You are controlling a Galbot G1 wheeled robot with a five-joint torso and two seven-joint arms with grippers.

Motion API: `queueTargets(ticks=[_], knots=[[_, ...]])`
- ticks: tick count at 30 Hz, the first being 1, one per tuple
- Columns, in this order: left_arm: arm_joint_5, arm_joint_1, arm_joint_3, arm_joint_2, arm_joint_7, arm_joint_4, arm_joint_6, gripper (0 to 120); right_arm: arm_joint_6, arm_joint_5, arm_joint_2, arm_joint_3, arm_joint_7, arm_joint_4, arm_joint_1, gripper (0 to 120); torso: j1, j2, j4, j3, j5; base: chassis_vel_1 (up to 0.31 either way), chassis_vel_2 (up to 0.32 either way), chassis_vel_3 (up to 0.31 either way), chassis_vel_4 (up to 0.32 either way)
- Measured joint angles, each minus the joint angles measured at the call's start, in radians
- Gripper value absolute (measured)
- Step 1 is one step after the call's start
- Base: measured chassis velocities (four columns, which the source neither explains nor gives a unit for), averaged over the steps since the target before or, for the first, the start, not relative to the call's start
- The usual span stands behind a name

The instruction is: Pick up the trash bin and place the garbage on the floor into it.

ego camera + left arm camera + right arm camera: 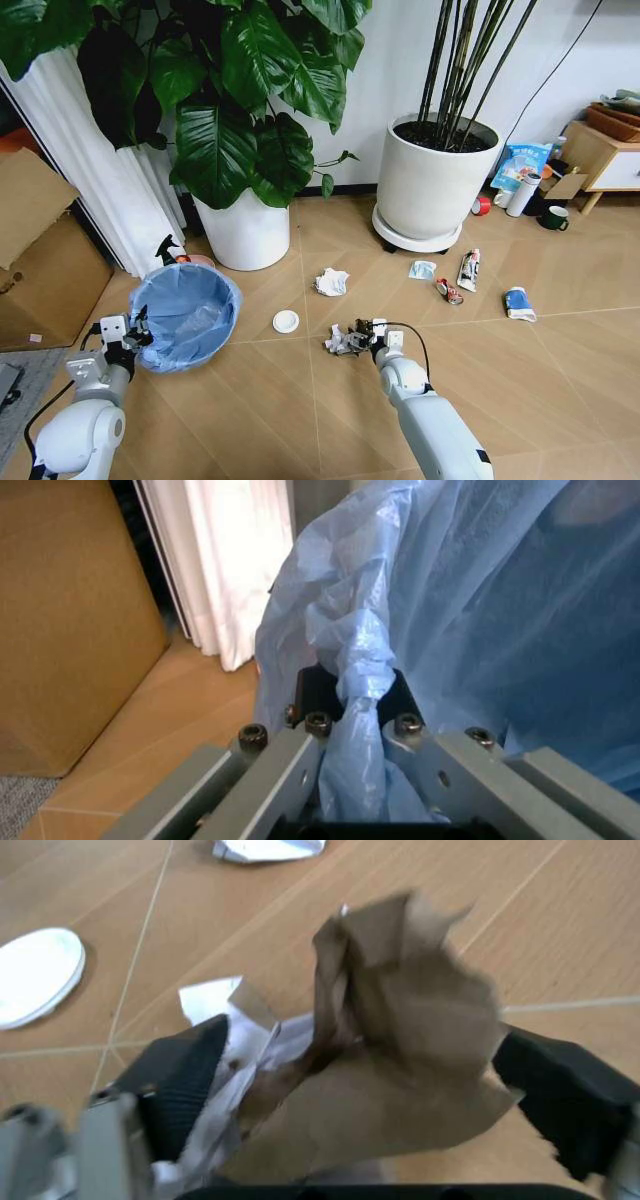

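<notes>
Both claws are busy: the left claw (133, 333) is clamped on a gathered fold of the blue liner at the rim of the trash bin (186, 314), and the right claw (362, 337) is still open around a crumpled brown-and-white paper wad (347, 340) just above the floor (270, 400). Judging by this, the step in hand is grasping that wad to take it to the bin, which calls for bringing bin mouth and wad together. Beyond the right claw lie a white disc (286, 321) and a crumpled white paper (331, 282); off to its right are a mask (422, 269), crushed red can (449, 291), tube (468, 270) and blue-white wrapper (518, 302).
</notes>
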Motion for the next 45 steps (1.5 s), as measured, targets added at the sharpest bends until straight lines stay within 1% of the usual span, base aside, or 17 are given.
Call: queueTargets(ticks=[2, 4, 6, 9, 13, 14, 16, 24, 25, 28, 29, 31, 32, 36, 38, 43, 45], knots=[[0.000, 0.000, 0.000, 0.000, 0.000, 0.000, 0.000, 0, 0.001, -0.001, 0.001, 0.000, -0.001, -0.004, 0.000, 86, 0.000, 0.000, 0.0000, 0.000, 0.0000, 0.000, 0.000, 0.000, 0.000], [0.001, -0.001, 0.001, 0.000, 0.000, 0.000, 0.000, 0, 0.008, -0.011, 0.011, 0.008, -0.007, -0.031, 0.005, 72, 0.000, 0.000, -0.0001, 0.000, 0.0000, 0.000, 0.000, 0.000, 0.000], [0.001, -0.001, 0.001, 0.000, 0.000, 0.000, 0.000, 0, 0.009, -0.013, 0.012, 0.009, -0.007, -0.033, 0.006, 70, 0.000, 0.000, -0.0001, 0.000, 0.0000, 0.000, 0.000, 0.000, 0.000], [0.001, -0.001, 0.001, 0.002, 0.000, 0.000, 0.001, 0, 0.020, -0.033, 0.024, 0.021, -0.012, -0.058, 0.014, 53, 0.000, 0.000, 0.0000, 0.000, 0.0000, 0.000, 0.000, 0.000, 0.000], [0.001, -0.001, 0.001, 0.002, 0.000, 0.000, 0.002, 0, 0.026, -0.044, 0.028, 0.026, -0.013, -0.066, 0.015, 43, 0.000, 0.000, 0.0000, 0.000, 0.0000, 0.000, 0.000, 0.000, 0.000], [0.001, -0.001, 0.001, 0.002, 0.000, -0.001, 0.003, 0, 0.030, -0.047, 0.028, 0.028, -0.014, -0.066, 0.014, 35, 0.000, 0.000, 0.0000, 0.000, 0.0000, 0.000, 0.000, 0.000, 0.000], [0.001, -0.001, 0.001, 0.001, 0.000, -0.002, 0.003, 0, 0.032, -0.049, 0.027, 0.028, -0.014, -0.065, 0.012, 32, 0.000, 0.000, 0.0000, 0.000, 0.0000, 0.000, 0.000, 0.000, 0.000], [0.000, 0.002, 0.000, 0.000, 0.001, -0.006, 0.004, 0, 0.038, -0.052, 0.004, 0.030, -0.014, 0.012, -0.003, 2, 0.000, 0.000, 0.0000, 0.000, 0.0001, 0.000, 0.000, 0.000, 0.000], [0.000, 0.002, 0.000, 0.000, 0.001, -0.006, 0.004, 0, 0.038, -0.052, 0.004, 0.030, -0.014, 0.012, -0.003, 2, 0.000, 0.000, 0.0000, 0.000, 0.0001, 0.000, 0.000, 0.000, 0.000], [-0.002, 0.006, -0.002, 0.002, 0.004, -0.008, 0.005, 0, 0.021, -0.019, -0.039, 0.007, -0.008, 0.154, -0.020, 0, 0.000, 0.000, -0.0002, 0.000, 0.0000, 0.000, 0.000, 0.000, 0.000], [-0.002, 0.006, -0.002, 0.002, 0.004, -0.008, 0.005, 0, 0.021, -0.019, -0.039, 0.007, -0.008, 0.154, -0.020, 0, 0.000, 0.000, -0.0002, 0.000, 0.0000, 0.000, 0.000, 0.000, 0.000], [-0.005, 0.006, -0.004, 0.004, 0.006, -0.004, 0.005, 0, -0.020, 0.066, -0.080, -0.039, 0.013, 0.292, -0.028, 0, 0.000, 0.000, 0.0000, 0.000, 0.0001, 0.000, 0.000, 0.000, 0.000], [-0.005, 0.006, -0.004, 0.004, 0.006, -0.004, 0.005, 0, -0.020, 0.066, -0.080, -0.039, 0.013, 0.292, -0.028, 0, 0.000, 0.000, 0.0000, 0.000, 0.0001, 0.000, 0.000, 0.000, 0.000], [-0.007, 0.005, -0.004, 0.007, 0.007, -0.001, 0.006, 0, -0.057, 0.139, -0.118, -0.099, 0.037, 0.415, -0.026, 0, 0.000, 0.000, -0.0001, 0.000, 0.0001, 0.000, 0.000, 0.000, 0.000], [-0.022, 0.005, 0.001, 0.007, 0.009, 0.000, 0.012, 0, -0.092, 0.202, -0.148, -0.161, 0.059, 0.537, 0.003, 0, 0.000, 0.000, 0.0000, 0.000, -0.0001, 0.000, 0.000, 0.000, 0.000], [-0.029, 0.002, 0.009, 0.010, 0.009, 0.003, 0.020, 0, -0.125, 0.264, -0.166, -0.228, 0.080, 0.632, 0.052, 0, 0.000, 0.000, 0.0000, 0.000, -0.0001, 0.000, 0.000, 0.000, 0.000], [-0.031, -0.006, 0.018, 0.025, 0.012, 0.008, 0.038, 0, -0.155, 0.333, -0.169, -0.301, 0.097, 0.704, 0.124, 0, 0.000, 0.000, 0.0001, 0.000, 0.0000, 0.000, 0.000, 0.000, 0.000]])
